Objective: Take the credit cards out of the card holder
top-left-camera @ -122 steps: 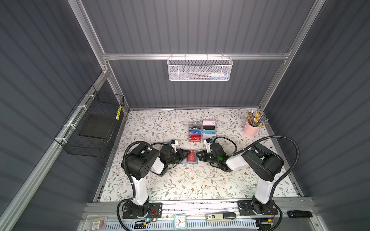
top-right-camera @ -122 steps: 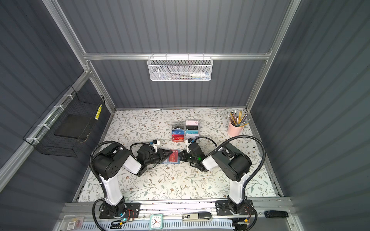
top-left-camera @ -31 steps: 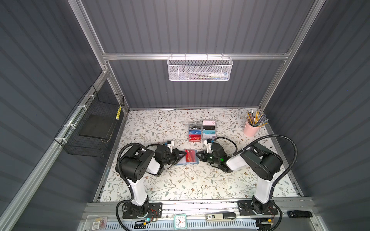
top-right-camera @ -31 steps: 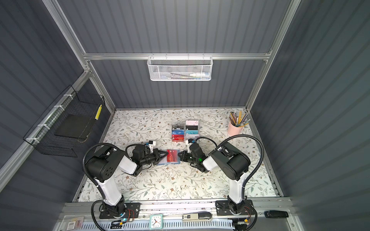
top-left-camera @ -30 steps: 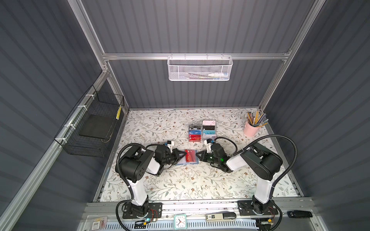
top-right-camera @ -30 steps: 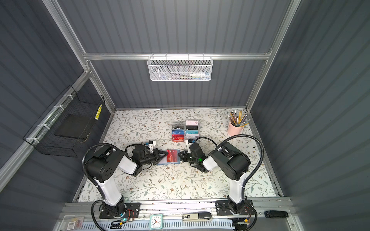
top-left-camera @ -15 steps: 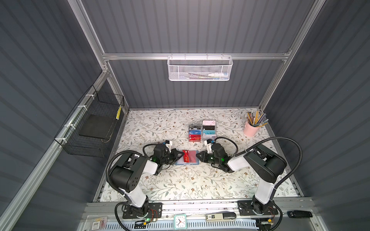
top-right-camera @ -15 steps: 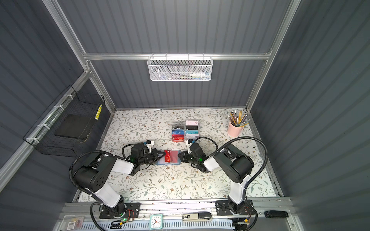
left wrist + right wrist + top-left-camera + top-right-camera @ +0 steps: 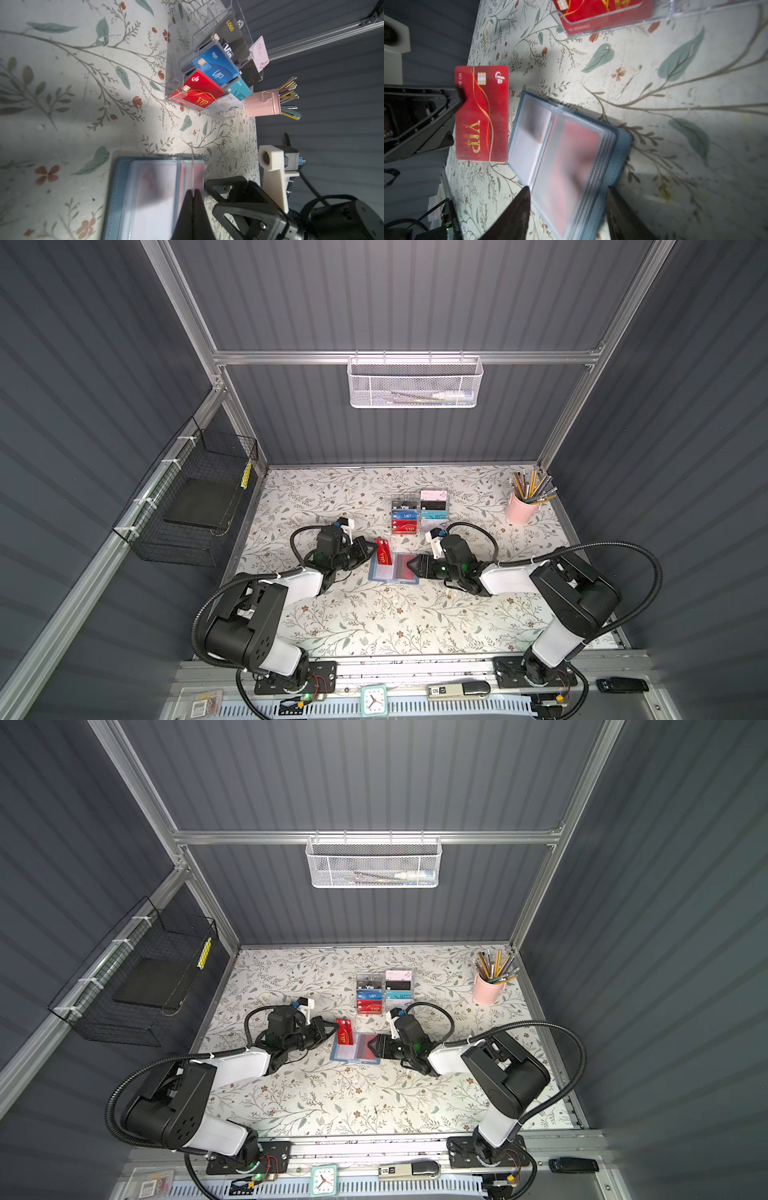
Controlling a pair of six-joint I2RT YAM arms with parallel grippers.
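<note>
The slate-blue card holder point(image 9: 392, 573) point(image 9: 355, 1053) lies open on the floral mat, clear sleeves up. One sleeve shows a red card with a dark stripe point(image 9: 529, 133), another is plain white. My left gripper point(image 9: 374, 550) point(image 9: 194, 192) is shut on a red VIP credit card point(image 9: 383, 556) point(image 9: 481, 116), held on edge above the holder's left side and clear of the sleeves. My right gripper point(image 9: 411, 566) point(image 9: 568, 189) is open, its fingers standing either side of the holder's right half point(image 9: 591, 166).
A clear acrylic rack point(image 9: 419, 512) with several cards stands just behind the holder. A pink cup of pencils point(image 9: 521, 506) is at the back right. A black wire basket point(image 9: 195, 506) hangs on the left wall, a white mesh basket point(image 9: 413, 383) on the back rail.
My left gripper has drawn the red card leftward out of the holder and lifted it. My right gripper has opened from shut.
</note>
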